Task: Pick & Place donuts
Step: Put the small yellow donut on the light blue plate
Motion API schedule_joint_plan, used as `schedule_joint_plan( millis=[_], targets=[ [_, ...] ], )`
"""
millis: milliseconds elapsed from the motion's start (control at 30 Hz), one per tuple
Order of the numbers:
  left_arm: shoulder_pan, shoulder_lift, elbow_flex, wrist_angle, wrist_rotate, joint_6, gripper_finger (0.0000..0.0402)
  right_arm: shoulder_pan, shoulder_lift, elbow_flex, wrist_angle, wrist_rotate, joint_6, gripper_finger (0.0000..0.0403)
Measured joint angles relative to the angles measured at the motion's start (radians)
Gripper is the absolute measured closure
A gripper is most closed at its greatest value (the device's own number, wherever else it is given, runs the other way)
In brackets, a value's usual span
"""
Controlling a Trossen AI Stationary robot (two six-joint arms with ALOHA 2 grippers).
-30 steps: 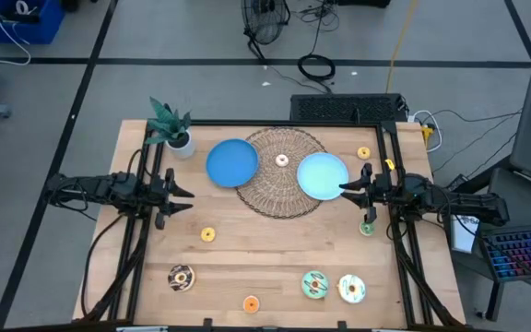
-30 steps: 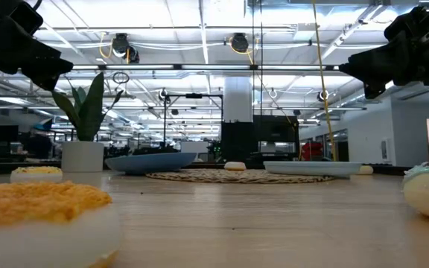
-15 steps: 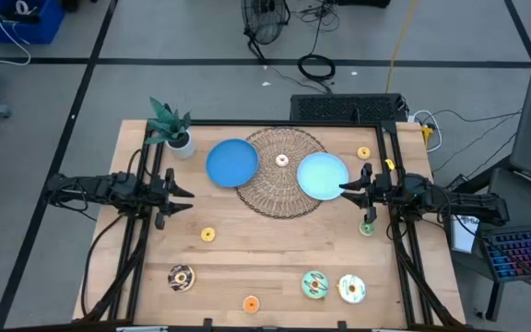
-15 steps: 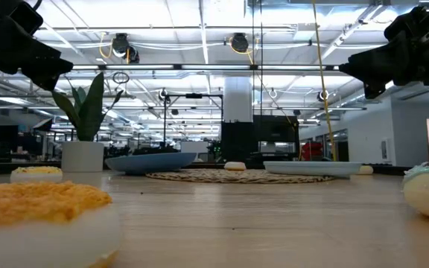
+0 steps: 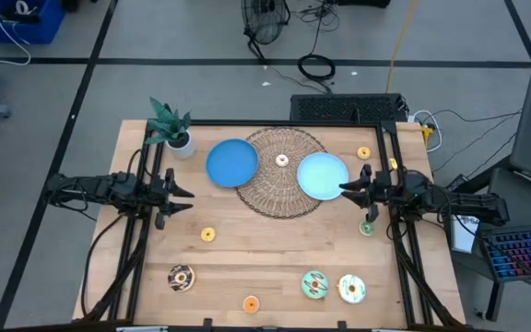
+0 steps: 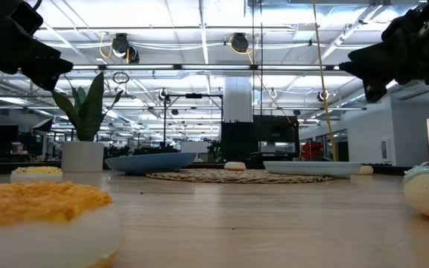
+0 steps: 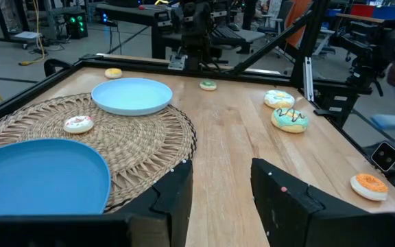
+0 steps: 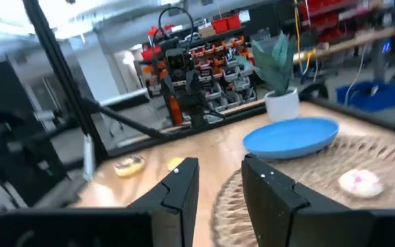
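Bright ceiling lights; right wrist view blurred.

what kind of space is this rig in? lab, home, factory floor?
Most likely a robotics lab or open workshop. The low view shows a wide hall with ceiling light strips and exposed ducting. The left wrist view shows another arm's frame and equipment racks beyond the wooden table; cables lie across the taped floor.

the wicker mat (image 5: 282, 171) is lying at the 12 o'clock part of the table (image 5: 265, 267). two plates (image 5: 231, 162) (image 5: 323, 175) are resting on its 9 and 3 o'clock edges, and one donut (image 5: 282, 160) is sitting on the mat between them. the plant (image 5: 171, 124) is standing at 10 o'clock. four donuts (image 5: 180, 277) (image 5: 251, 302) (image 5: 315, 285) (image 5: 351, 289) are lying along the 6 o'clock side.
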Motion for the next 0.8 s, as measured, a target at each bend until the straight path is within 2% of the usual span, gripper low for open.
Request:
schedule_joint_plan(
  millis=[133,200,333,433,500,567,600,667,800],
  targets=[
    [0.0,0.0,0.0,0.0,0.0,0.0,0.0252,0.0,0.0,0.0,0.07,0.015,0.007,0.0303],
    [0.0,0.0,0.0,0.0,0.0,0.0,0.0252,0.0,0.0,0.0,0.096,0.063,-0.022,0.0303],
    [0.0,0.0,0.0,0.0,0.0,0.0,0.0252,0.0,0.021,0.029,0.171,0.3,-0.03,0.0302],
    [0.0,0.0,0.0,0.0,0.0,0.0,0.0252,0.001,0.115,0.145,-0.066,0.421,-0.091,0.029],
    [0.0,0.0,0.0,0.0,0.0,0.0,0.0252,-0.001,0.206,0.271,-0.241,0.57,-0.088,0.0271],
    [0.0,0.0,0.0,0.0,0.0,0.0,0.0252,-0.017,0.33,0.391,-0.446,0.702,-0.026,0.0244],
    [0.0,0.0,0.0,0.0,0.0,0.0,0.0252,-0.031,0.398,0.448,-0.557,0.727,0.022,0.0229],
    [0.0,0.0,0.0,0.0,0.0,0.0,0.0252,-0.081,0.531,0.584,-0.713,0.712,0.125,0.02],
    [0.0,0.0,0.0,0.001,0.001,0.0,0.0252,-0.24,0.808,0.828,-1.0,0.59,0.242,0.016]
  ],
)
